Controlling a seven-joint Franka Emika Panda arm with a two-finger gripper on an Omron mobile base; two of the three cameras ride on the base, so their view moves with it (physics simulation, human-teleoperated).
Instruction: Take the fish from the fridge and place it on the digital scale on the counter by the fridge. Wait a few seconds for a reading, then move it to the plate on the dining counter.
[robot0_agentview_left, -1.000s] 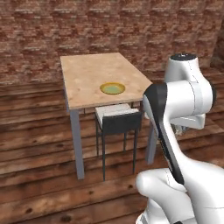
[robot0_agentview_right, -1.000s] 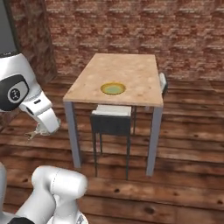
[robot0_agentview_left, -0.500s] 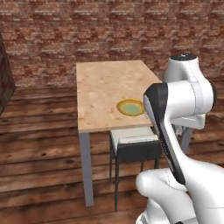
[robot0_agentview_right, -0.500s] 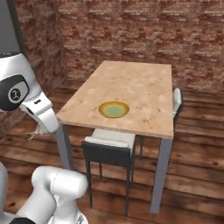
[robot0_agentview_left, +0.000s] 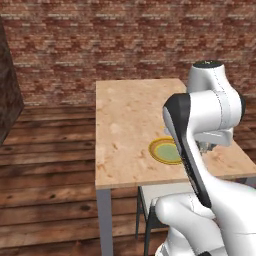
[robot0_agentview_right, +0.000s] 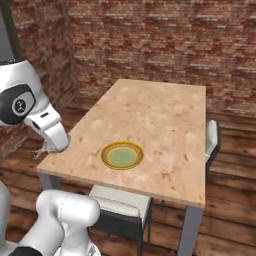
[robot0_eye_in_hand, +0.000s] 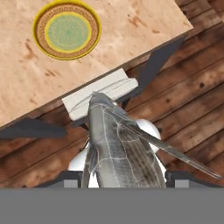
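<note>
One fish (robot0_eye_in_hand: 118, 153) in pincer, base moved, plate (robot0_agentview_right: 122, 155) now closer

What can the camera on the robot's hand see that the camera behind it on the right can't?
Hand view alone: the fish, seen close up, held in the gripper and pointing toward the table edge. Right base view alone: the brick wall behind the table, and the whole tabletop. Both show the plate with nothing on it, the light wooden dining counter, the chair tucked under it and the plank floor.
</note>
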